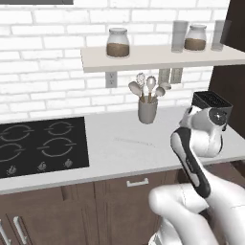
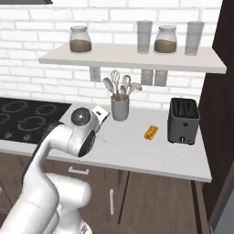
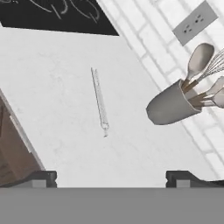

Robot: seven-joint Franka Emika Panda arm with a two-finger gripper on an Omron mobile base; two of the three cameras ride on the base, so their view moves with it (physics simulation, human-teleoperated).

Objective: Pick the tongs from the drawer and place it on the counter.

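The tongs [image 3: 99, 101] lie flat on the pale counter [image 3: 48, 83], a thin silvery strip running away from the cooktop; in the left base view the tongs [image 1: 134, 141] are a faint line in the middle of the counter [image 1: 110, 155]. My gripper [image 3: 111, 178] hovers above the counter, clear of the tongs, open and holding nothing, with its fingertips [image 3: 43, 177] far apart. In the right base view the hand [image 2: 99, 113] is over the counter [image 2: 137, 148] just left of the utensil crock. The dark brown drawer front [image 3: 6, 153] with its silver bar handle sits under the counter edge, shut.
A grey crock [image 1: 147, 110] of spoons and a whisk stands behind the tongs. A black toaster [image 2: 183, 121] and a small orange item [image 2: 151, 132] sit to the right. The black cooktop [image 1: 40, 146] is on the left. A shelf [image 2: 132, 58] with jars hangs overhead.
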